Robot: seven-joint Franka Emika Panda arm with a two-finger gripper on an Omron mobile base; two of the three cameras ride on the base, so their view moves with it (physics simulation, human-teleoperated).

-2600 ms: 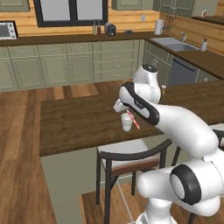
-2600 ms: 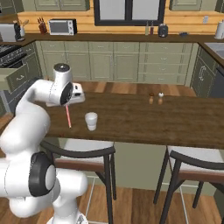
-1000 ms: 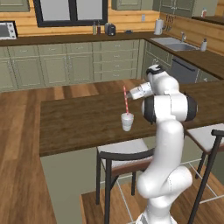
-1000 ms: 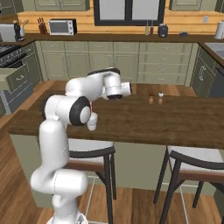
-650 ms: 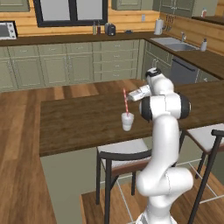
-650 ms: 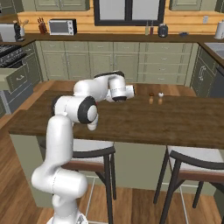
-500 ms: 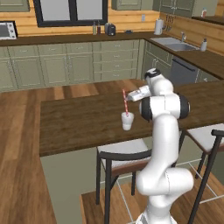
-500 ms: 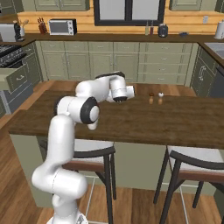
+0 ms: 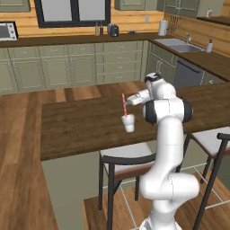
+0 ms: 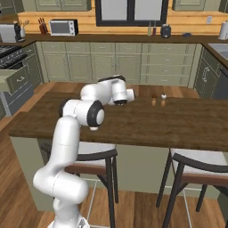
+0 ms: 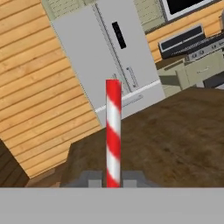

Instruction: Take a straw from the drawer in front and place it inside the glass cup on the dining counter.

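The red-and-white striped straw (image 9: 124,104) stands upright over the small whitish glass cup (image 9: 128,123) on the dark-brown dining counter (image 9: 76,126). Its lower end reaches the cup's rim. My gripper (image 9: 126,102) is shut on the straw above the cup, coming in from the right. In the hand view the straw (image 11: 113,131) rises between the finger tips of the gripper (image 11: 112,179), with the counter (image 11: 175,131) behind it. In the right base view my arm's elbow hides the cup, and the gripper (image 10: 130,95) points away over the counter (image 10: 178,120). The sage-green drawer (image 10: 13,80) stands open at far left.
Two small shakers (image 10: 158,99) stand on the counter's far side. Stools (image 9: 123,155) (image 10: 200,164) are tucked under its near edge. A grey fridge (image 11: 109,52) stands beyond the counter's end in the hand view. Kitchen cabinets line the back wall.
Since 2.6 s ago the arm has swung round, and the straw went from tilted beside the cup to upright over it. Over the last second it has barely moved.
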